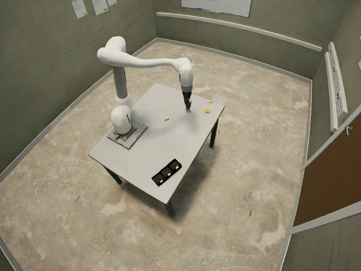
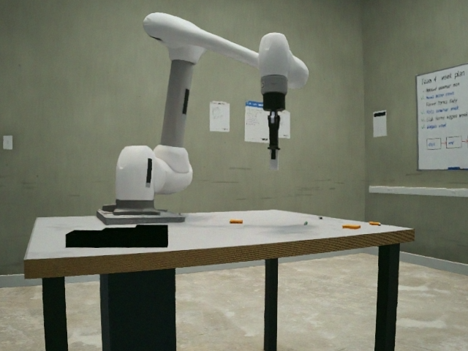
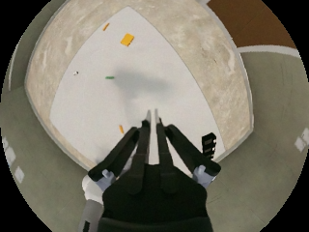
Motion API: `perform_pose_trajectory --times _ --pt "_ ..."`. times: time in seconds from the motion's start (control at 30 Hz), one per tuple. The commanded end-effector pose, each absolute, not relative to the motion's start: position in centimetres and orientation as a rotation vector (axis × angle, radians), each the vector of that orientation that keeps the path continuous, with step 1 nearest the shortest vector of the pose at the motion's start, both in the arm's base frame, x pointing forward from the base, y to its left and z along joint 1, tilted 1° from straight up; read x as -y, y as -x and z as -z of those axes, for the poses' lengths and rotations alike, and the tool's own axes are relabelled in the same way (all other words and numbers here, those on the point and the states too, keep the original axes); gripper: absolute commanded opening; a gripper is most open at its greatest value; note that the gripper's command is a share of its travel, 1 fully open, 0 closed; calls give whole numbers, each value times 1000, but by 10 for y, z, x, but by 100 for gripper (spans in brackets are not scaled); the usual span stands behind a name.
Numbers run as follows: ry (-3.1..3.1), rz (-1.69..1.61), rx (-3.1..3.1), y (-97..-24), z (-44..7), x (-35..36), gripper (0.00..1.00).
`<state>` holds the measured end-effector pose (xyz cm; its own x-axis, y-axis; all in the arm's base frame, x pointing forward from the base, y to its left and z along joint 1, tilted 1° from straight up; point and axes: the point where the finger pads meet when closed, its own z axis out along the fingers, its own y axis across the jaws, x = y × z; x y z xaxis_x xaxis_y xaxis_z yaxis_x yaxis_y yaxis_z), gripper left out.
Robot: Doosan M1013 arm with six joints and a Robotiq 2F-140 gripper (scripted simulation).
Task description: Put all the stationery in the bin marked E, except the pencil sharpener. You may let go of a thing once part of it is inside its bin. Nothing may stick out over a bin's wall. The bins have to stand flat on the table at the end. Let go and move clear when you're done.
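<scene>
While gripper (image 2: 273, 160) hangs closed (holding nothing), high above table (image 2: 211, 245), orange stationery (image 2: 236, 221) well below.
</scene>
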<state>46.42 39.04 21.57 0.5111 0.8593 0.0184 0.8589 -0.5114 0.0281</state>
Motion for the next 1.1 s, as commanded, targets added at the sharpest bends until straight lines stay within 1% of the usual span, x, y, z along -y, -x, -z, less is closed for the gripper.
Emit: perform_pose_trajectory --times 0.0,0.1,0.2,0.3,0.37,0.47,0.57,0.67,0.77,0.9,1.0,1.07 --pt "-2742 -46 -1501 -474 -216 -362 15" --pt "-2742 -46 -1501 -475 -215 -359 15" --pt "-2838 -40 -1322 -480 -215 -334 15" --pt "-2838 -40 -1322 -486 -214 -310 15" --pt "-2838 -40 -1322 -486 -214 -308 15" --pt "-2923 -35 -1136 -489 -214 -283 15" --pt "-2923 -35 -1136 -492 -213 -259 15" --pt "-2923 -35 -1136 -492 -213 -258 15" --pt "-2995 -29 -945 -493 -212 -233 15" --pt "-2995 -29 -945 -494 -211 -210 15" --pt "-3055 -24 -749 -492 -209 -185 15" --pt "-3055 -24 -749 -491 -208 -168 15"
